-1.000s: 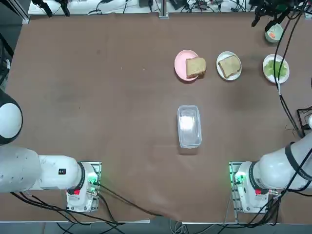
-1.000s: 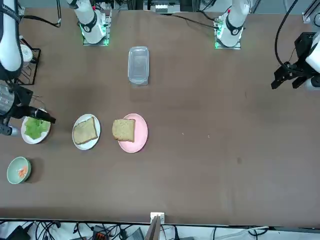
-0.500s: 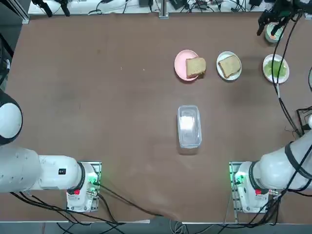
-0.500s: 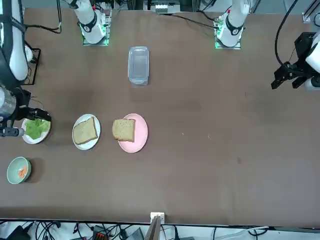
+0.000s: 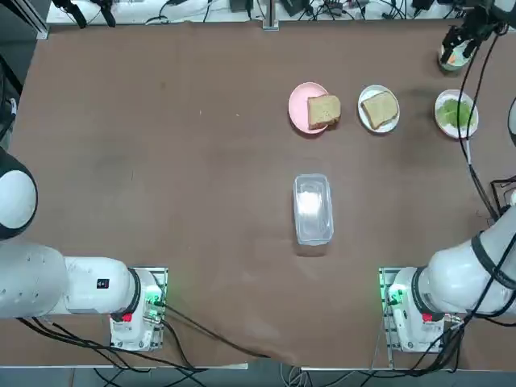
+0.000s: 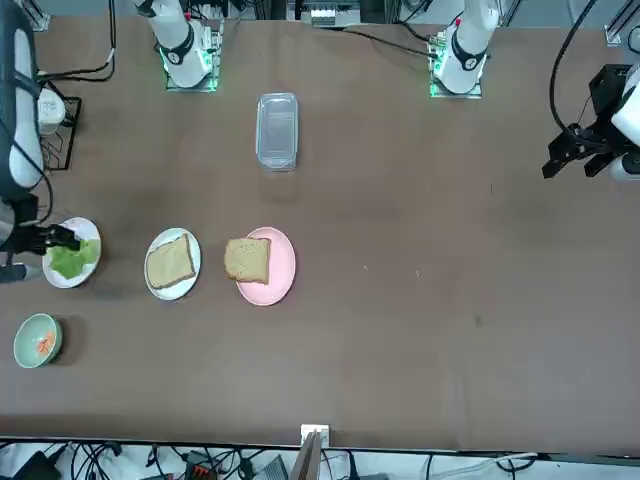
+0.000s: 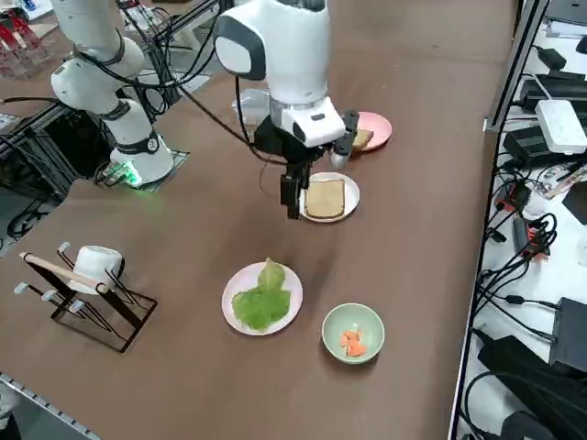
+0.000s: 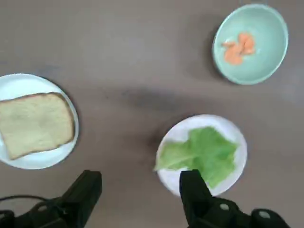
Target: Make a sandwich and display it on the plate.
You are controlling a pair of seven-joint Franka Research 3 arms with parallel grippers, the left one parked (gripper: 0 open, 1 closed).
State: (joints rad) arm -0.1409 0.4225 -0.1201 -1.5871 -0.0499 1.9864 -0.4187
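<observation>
Pincer (image 8: 140, 192), open, moved over lettuce (image 8: 202, 152).

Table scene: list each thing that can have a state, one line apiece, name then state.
right gripper: open, empty, raised above the lettuce plate
bread on white plate: one slice, bare, flat
bread on pink plate: one slice, overhanging the rim
lettuce: on its own white plate, untouched
green bowl: holds orange pieces
clear container: lying on the table, looks empty

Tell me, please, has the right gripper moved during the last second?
Yes. In the top view the right gripper shifted toward the table's right edge, ending over the lettuce plate.
</observation>
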